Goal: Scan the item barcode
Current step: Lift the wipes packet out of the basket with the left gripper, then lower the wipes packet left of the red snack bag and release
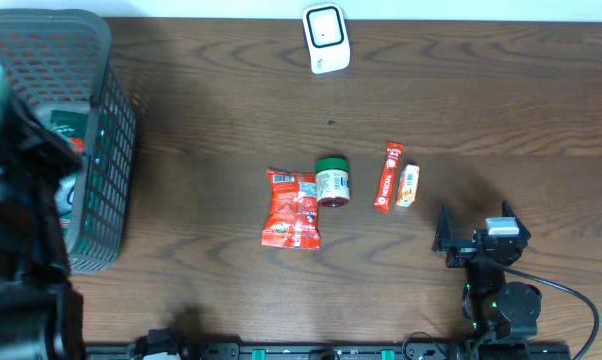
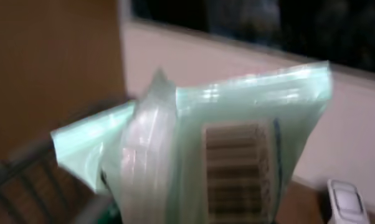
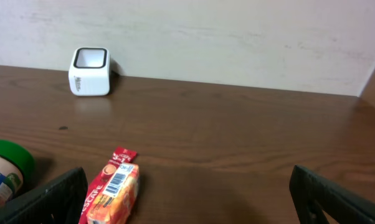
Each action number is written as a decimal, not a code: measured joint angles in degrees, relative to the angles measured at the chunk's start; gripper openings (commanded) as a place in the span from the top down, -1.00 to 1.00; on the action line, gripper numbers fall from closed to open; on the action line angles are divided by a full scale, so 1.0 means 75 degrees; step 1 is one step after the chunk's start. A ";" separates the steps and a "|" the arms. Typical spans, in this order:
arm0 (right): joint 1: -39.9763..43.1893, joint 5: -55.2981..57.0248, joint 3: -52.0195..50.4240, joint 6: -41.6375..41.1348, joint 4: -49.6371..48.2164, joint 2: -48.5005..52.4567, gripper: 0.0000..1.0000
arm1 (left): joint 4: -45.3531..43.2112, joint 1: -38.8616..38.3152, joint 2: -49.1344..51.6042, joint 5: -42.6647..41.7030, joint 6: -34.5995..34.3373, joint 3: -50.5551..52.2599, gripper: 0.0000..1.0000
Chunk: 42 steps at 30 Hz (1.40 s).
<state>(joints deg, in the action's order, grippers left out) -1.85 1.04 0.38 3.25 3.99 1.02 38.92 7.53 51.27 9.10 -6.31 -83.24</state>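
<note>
**Left Arm Holding Up a Pale Green Pouch; Right Tool Standing Wide**

The left arm (image 1: 19,175) is reaching over the grey mesh basket (image 1: 103,130) at the left end of the table (image 1: 231,100). In the left wrist view a pale green, see-through pouch (image 2: 237,124) is filling most of the frame. It is hanging in the air close to the camera, with the wall behind it. The left tool is gripping this pouch, though the pouch is covering the tool's own fingers, so they are not showing. The pouch's barcode (image 2: 234,171) is facing the wrist camera, blurred but readable as dark bars. The basket rim is showing low at the left of that view, and the white scanner (image 1: 326,38) is peeking in at the bottom right corner.

The scanner is sitting at the far edge of the table, well apart from the basket. Four other items are lying near the middle of the table. A red snack bag (image 1: 293,207) is touching a jar with a green lid (image 1: 332,181). To their right a red stick packet (image 1: 387,177) is lying just beside a small orange packet (image 1: 408,186).

The right tool (image 1: 476,232) is standing near the front edge with its jaws spread wide and gripping nothing. It is pointing toward the far edge of the table, near the two small packets but not touching them.
</note>
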 measured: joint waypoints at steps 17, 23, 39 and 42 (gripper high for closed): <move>0.0000 0.0000 -0.0003 0.0000 0.0000 0.0000 -0.99 | 0.1964 -0.3905 0.4004 -0.0323 -0.1915 0.0391 0.85; 0.0000 0.0000 0.0000 0.0000 0.0003 0.0000 -0.99 | 0.1874 -0.4083 0.6085 -0.0367 -0.2398 0.0405 0.85; 0.0000 0.0000 -0.0003 0.0000 0.0000 0.0000 -0.98 | 0.1641 -0.4039 0.7877 -0.0793 -0.2430 0.0358 -0.59; 0.0000 0.0000 -0.0003 0.0000 0.0000 0.0000 -0.99 | 0.1690 -0.3987 0.7563 -0.0863 -0.2349 0.0332 0.30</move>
<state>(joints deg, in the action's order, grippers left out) -1.85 1.04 0.36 3.25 3.99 1.02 51.59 -22.37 107.98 2.63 -23.92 -80.75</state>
